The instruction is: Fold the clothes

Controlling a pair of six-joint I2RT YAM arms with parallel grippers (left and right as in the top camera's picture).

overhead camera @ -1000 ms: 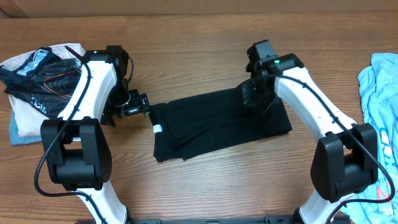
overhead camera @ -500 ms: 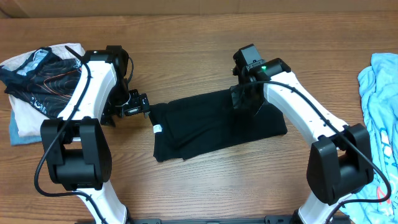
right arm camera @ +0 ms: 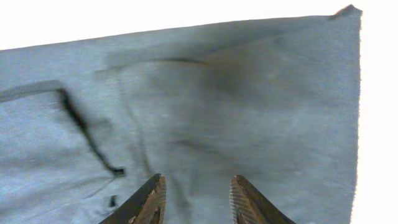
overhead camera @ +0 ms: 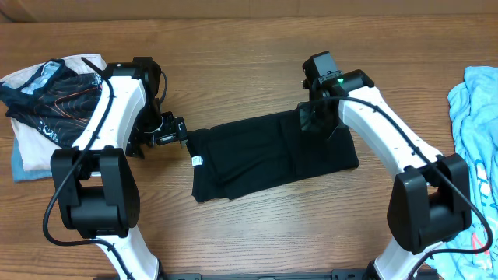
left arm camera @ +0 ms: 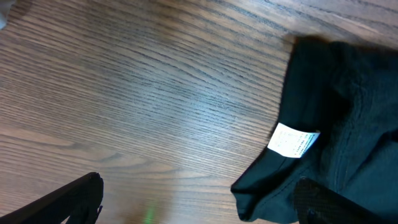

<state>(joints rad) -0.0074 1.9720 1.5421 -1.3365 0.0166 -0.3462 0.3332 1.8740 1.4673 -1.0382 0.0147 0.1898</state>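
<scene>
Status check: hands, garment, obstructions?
Left hand open beside black garment tag corner. Right hand open above its right half. Garment on table, ungripped. Clothes pile, blue cloth lie apart from it.

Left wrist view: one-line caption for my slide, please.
Open left end effector hovers over wood table beside a corner of the black garment, white label showing.

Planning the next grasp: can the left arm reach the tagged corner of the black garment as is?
Probably yes. The left gripper sits open right beside the black garment, white tag just ahead, only bare table between.
</scene>
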